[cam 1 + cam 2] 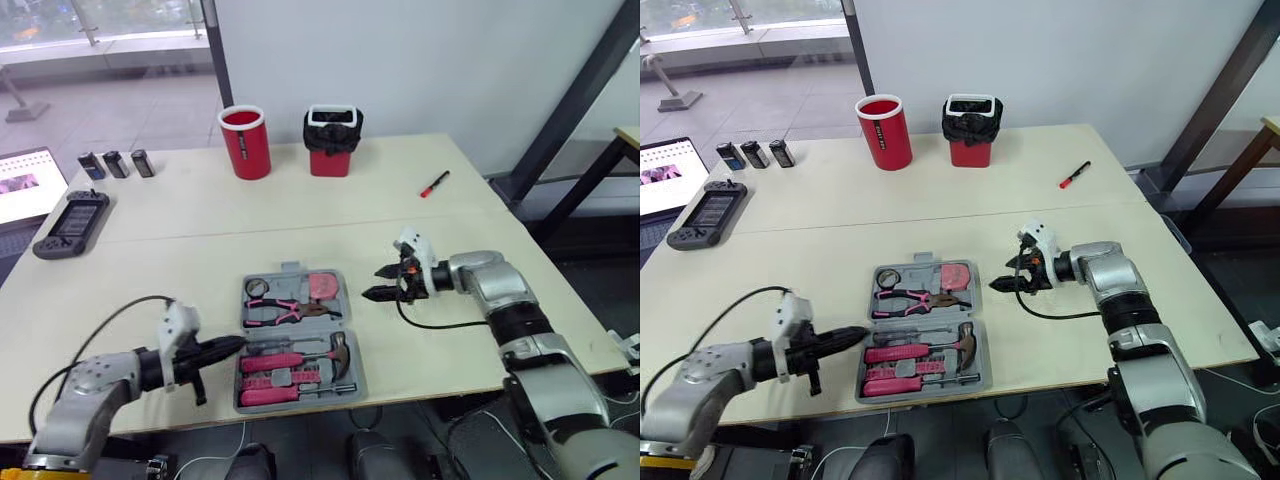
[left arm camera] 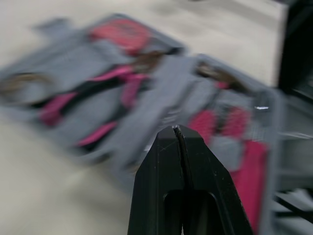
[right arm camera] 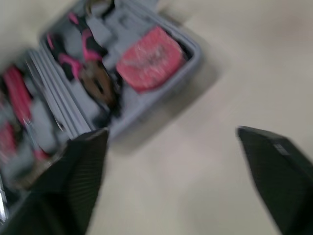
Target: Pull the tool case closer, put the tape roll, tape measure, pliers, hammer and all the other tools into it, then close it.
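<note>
Tool case [image 1: 292,269] open flat, pliers [image 1: 285,313] and hammer [image 1: 300,358] inside

Things that are hard to see

The laptop [image 1: 25,185] is cut off by the left edge, and a second table [image 1: 628,137] by the right edge. The three small dark things [image 1: 116,163] at the back are too small to name. In the wrist views the tool case [image 2: 166,83] is blurry, so what lies in it cannot be told apart. Whether the left gripper [image 1: 236,344] touches the case cannot be told.
</note>
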Robot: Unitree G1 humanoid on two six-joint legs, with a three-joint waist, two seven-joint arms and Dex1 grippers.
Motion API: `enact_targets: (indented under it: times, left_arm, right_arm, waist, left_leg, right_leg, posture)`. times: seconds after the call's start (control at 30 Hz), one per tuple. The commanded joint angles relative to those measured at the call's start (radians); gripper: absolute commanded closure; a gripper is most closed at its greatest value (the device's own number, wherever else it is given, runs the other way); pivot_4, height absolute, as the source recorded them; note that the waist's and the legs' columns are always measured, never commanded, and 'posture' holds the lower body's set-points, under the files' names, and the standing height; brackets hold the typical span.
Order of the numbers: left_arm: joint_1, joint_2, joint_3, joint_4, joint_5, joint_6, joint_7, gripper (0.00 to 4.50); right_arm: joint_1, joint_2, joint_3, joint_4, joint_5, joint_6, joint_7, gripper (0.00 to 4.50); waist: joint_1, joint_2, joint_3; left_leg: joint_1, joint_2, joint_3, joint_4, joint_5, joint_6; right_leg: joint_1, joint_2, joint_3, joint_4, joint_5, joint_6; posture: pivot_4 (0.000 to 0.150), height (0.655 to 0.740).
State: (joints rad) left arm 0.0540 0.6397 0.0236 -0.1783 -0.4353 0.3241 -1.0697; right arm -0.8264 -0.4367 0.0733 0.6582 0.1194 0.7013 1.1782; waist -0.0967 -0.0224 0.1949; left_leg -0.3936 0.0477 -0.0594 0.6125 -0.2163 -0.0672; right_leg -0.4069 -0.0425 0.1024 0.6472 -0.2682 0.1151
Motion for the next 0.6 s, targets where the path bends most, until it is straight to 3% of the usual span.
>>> enact_targets:
  times: [0.03, 0.33, 0.6]
  left_arm:
    - [-0.039, -0.018, -0.074, -0.016, 0.040, 0.014, 0.018, 4.50]
    - [-0.081, 0.004, -0.180, 0.110, 0.211, -0.027, 0.073, 4.50]
    - [-0.083, 0.003, -0.221, 0.146, 0.237, -0.008, 0.078, 4.50]
  right_arm:
    - [-0.052, 0.049, -0.048, 0.056, 0.059, 0.082, -0.055, 0.06]
    - [-0.175, 0.216, -0.183, 0.399, 0.124, 0.017, -0.260, 0.06]
    - [-0.245, 0.323, -0.302, 0.560, 0.185, -0.023, -0.253, 0.06]
  waist:
    - [0.000, 0.000, 0.000]
    - [-0.007, 0.000, 0.000]
    - [-0.007, 0.001, 0.000]
  left_leg:
    - [0.000, 0.000, 0.000, 0.000, 0.000, 0.000]
    - [-0.001, 0.000, 0.000, 0.000, 0.000, 0.000]
    - [0.000, 0.000, 0.000, 0.001, 0.000, 0.000]
  right_leg:
    - [0.000, 0.000, 0.000, 0.000, 0.000, 0.000]
    - [-0.001, 0.001, 0.000, 0.000, 0.000, 0.000]
    - [0.001, 0.001, 0.001, 0.000, 0.001, 0.000]
  posture:
    - [0.150, 0.7400]
    - [0.150, 0.7400]
    - [0.150, 0.7400]
